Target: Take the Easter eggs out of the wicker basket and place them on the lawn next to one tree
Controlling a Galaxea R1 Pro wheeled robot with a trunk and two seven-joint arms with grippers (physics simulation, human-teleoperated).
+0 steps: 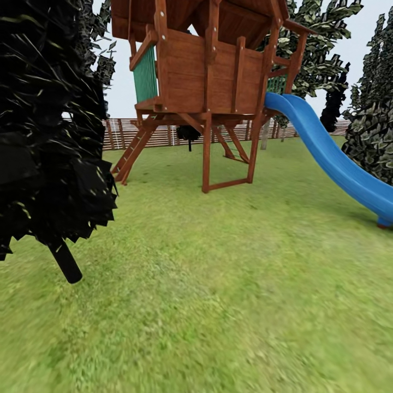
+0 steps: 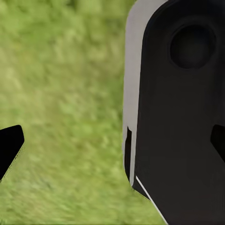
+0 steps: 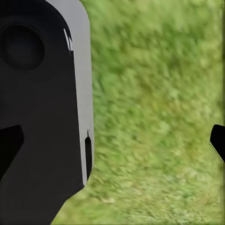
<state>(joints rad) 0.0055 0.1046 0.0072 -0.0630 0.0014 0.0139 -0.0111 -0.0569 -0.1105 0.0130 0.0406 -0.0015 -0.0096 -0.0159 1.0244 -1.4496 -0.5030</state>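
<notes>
The Easter eggs and the wicker basket are out of view. Mottled green lawn [image 1: 218,284] stretches ahead in the head view. A leafy tree [image 1: 322,49] with a pale grey trunk [image 1: 266,136] stands behind the play tower by the fence. My left gripper [image 2: 113,143] hangs open above the grass with nothing between its black fingertips [image 2: 9,145]. My right gripper [image 3: 113,143] is likewise open and empty over grass, one fingertip [image 3: 218,140] showing at the frame edge.
An all-black tree [image 1: 49,136] stands close at the left, its trunk [image 1: 65,262] in the grass. A wooden play tower [image 1: 207,82] with a blue slide [image 1: 333,158] stands ahead. Dark foliage [image 1: 374,131] stands at the right. A slat fence [image 1: 158,134] closes the back. My own dark body [image 2: 178,117] appears beside each gripper.
</notes>
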